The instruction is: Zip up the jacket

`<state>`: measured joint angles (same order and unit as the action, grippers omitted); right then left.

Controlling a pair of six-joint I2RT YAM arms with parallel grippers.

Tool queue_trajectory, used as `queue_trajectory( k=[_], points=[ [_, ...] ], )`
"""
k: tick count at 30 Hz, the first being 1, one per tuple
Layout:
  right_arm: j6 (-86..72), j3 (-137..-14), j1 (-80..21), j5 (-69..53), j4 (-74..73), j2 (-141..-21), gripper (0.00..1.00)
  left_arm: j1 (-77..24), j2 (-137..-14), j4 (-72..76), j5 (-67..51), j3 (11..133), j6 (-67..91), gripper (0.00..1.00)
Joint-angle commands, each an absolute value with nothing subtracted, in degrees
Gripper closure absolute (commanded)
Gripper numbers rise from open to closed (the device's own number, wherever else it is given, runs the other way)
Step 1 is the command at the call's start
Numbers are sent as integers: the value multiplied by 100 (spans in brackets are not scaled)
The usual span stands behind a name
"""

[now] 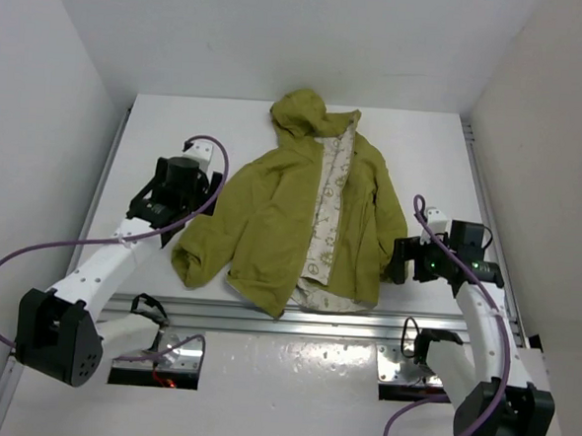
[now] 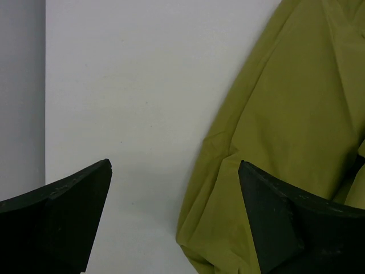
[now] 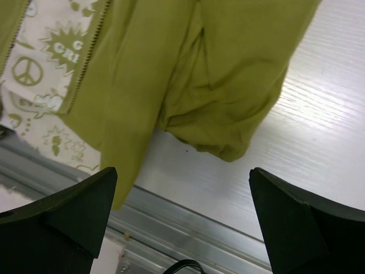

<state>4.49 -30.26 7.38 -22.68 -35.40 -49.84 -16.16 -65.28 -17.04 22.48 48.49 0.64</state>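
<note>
The jacket (image 1: 291, 213) lies flat in the middle of the white bench (image 1: 178, 122). Its hood (image 1: 299, 112) points to 12 o'clock and its hem (image 1: 301, 296) to 6 o'clock, reaching the metal rail (image 1: 265, 325) at the bench's near edge. The front hangs unzipped, so a strip of cream printed lining (image 1: 329, 210) shows between the two olive panels. In the right wrist view the zipper teeth (image 3: 91, 54) run along one open edge. One sleeve (image 1: 198, 252) splays toward 8 o'clock and the other (image 1: 394, 229) toward 4 o'clock.

The left claw (image 1: 179, 196) is at the jacket's 9 o'clock, fingers spread wide with nothing between them, beside the sleeve fabric (image 2: 285, 125). The right claw (image 1: 399, 259) is at 4 o'clock, next to the other sleeve's cuff (image 3: 228, 145), also spread apart and holding nothing.
</note>
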Motion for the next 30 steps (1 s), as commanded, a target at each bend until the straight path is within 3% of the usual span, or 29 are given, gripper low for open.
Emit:
queue_trajectory(
  k=[1, 3, 5, 9, 12, 15, 18, 22, 26, 30],
  points=[
    [580, -3296, 747, -2943, -3665, -4992, 0, -1758, -6372, -1810, 2057, 4921, -96, 1],
    [633, -3392, 686, -3041, -3761, -5054, 4, -1889, -6311, -1906, 1584, 4922, -350, 2],
    [694, -3471, 432, -3137, -3814, -5176, 10, -2205, -6154, -1960, 1197, 4817, -886, 12],
    [616, -3533, -245, -3033, -3639, -5317, 18, -2908, -6073, -2161, 914, 4711, -1195, 14],
    [152, -3533, -676, -3024, -3253, -5518, 28, -3050, -6231, -2328, 494, 4859, -1117, 21],
    [-295, -3796, -1166, -3041, -2962, -5958, 38, -3103, -6372, -2460, -568, 5027, -1116, 23],
    [-668, -3990, -1371, -2620, -2787, -6503, 34, -3655, -6600, -2268, -896, 5027, -1002, 22],
    [-1177, -4087, -1380, -1356, -2654, -6977, 20, -4174, -7074, -2128, -309, 5220, -880, 21],
    [-1221, -4341, -1502, -925, -2803, -7338, 12, -4395, -7128, -1820, 411, 5273, -687, 19],
    [-1169, -4290, -1696, -800, -2813, -7514, 12, -4499, -7181, -1425, 659, 5115, -413, 18]
  ],
)
